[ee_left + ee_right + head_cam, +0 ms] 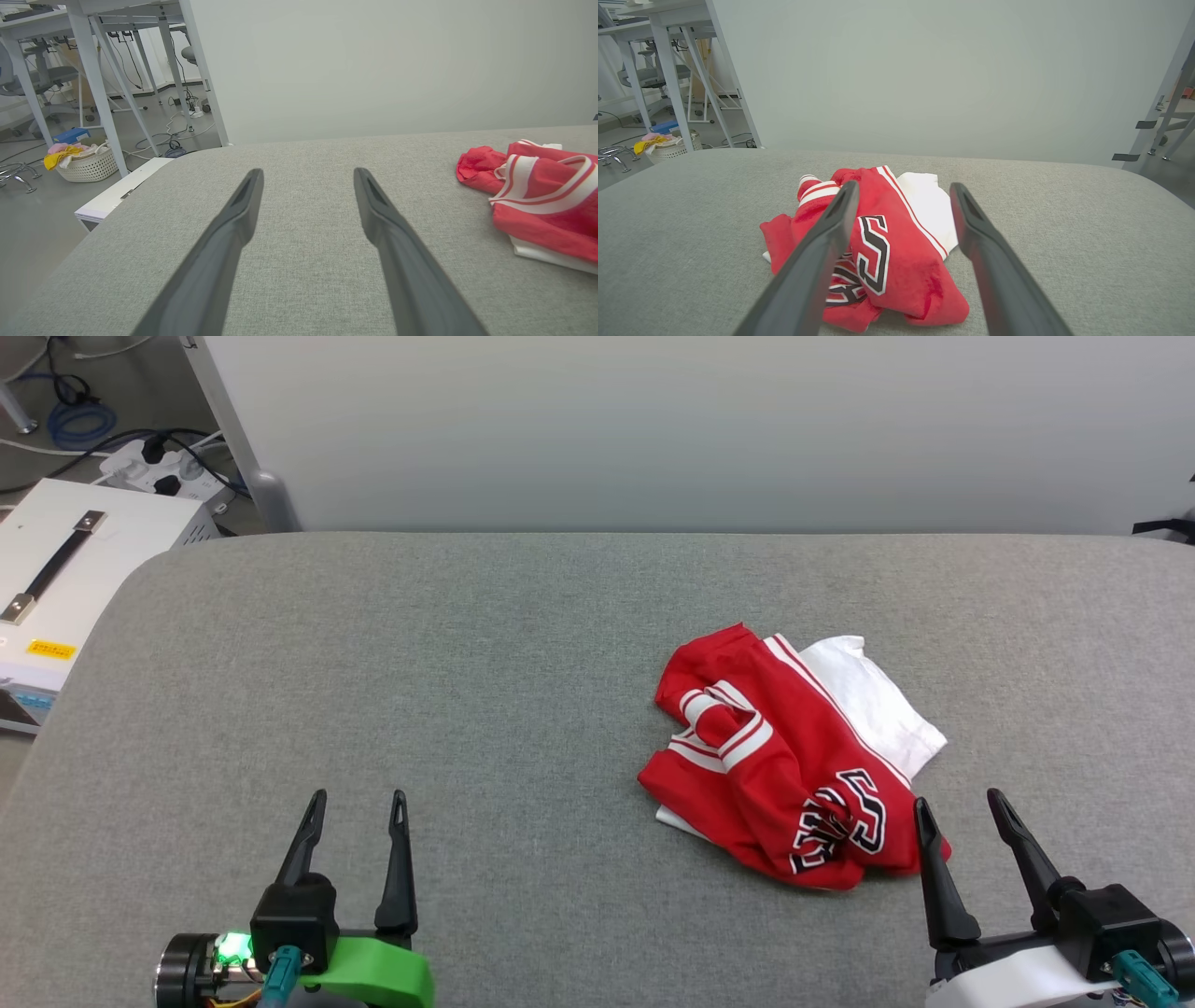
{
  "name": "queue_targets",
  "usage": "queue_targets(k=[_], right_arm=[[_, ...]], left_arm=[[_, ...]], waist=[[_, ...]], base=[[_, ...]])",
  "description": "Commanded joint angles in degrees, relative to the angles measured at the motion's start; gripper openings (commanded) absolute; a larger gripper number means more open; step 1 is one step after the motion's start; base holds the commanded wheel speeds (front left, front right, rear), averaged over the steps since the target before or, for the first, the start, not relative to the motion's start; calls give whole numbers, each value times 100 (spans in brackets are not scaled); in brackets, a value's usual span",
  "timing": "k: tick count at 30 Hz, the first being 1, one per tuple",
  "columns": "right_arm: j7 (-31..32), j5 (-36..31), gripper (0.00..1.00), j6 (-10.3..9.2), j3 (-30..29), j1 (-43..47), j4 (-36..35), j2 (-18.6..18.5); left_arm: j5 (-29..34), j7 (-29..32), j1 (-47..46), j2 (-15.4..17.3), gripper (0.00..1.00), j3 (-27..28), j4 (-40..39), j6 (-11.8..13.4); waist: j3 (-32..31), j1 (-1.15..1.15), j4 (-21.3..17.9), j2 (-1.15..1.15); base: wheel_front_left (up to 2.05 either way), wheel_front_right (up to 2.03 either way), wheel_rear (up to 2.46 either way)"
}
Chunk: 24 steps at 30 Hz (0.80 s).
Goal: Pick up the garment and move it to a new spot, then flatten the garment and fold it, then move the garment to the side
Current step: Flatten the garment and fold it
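The garment (794, 756) is a crumpled red jersey with a white sleeve, striped trim and black lettering, lying right of centre on the grey table (467, 663). My right gripper (960, 795) stands open at the lower right, its fingertips just at the garment's near right edge, holding nothing. In the right wrist view the garment (901, 242) lies between and beyond the open right gripper (903, 189). My left gripper (358, 793) is open at the lower left over bare table, well left of the garment. The left wrist view has the open left gripper (308, 173) and the garment (537, 200) far right.
A white box with a black handle (65, 569) and a power strip (159, 471) sit off the table's left edge. A pale wall panel (700, 429) stands behind the table. A laundry basket (86, 163) and desk legs (98, 84) are on the floor to the left.
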Motion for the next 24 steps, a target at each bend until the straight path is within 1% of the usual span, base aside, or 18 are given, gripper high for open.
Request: queue_targets(k=[1,5,8,12,15,18,20,24], right_arm=[[-17,-40,100,2,-19,-3,-3,-9],[-17,-120,100,2,-33,-126,-84,-9],[-17,-70,100,2,-157,-360,-201,-32],[-17,-30,100,2,-303,-945,-396,-284],[-17,40,100,2,-357,-1604,-490,-612],[-17,179,100,2,-297,-2306,-393,-999],[-17,323,100,2,-120,-2771,-125,-1324],[43,793,100,2,585,-3768,790,-2107]], left_arm=[[71,-32,94,-57,100,31,18,-51],[135,-32,78,-117,100,86,20,-118],[178,-32,19,-151,100,130,2,-177],[234,-32,-118,-203,100,166,-64,-227],[284,-32,-276,-250,100,144,-123,-264],[310,-33,-446,-292,100,122,-172,-297],[324,-33,-556,-319,100,108,-204,-312],[339,-33,-743,-372,100,71,-250,-342]], waist=[[1,0,-2,0],[34,0,-13,0],[111,0,-17,0],[316,0,13,0],[539,0,67,0],[780,0,132,0],[945,0,176,0],[1240,0,289,0]], base=[[0,0,0],[0,0,0],[0,0,0],[0,0,0],[0,0,0],[0,0,0],[0,0,0],[0,0,0]])
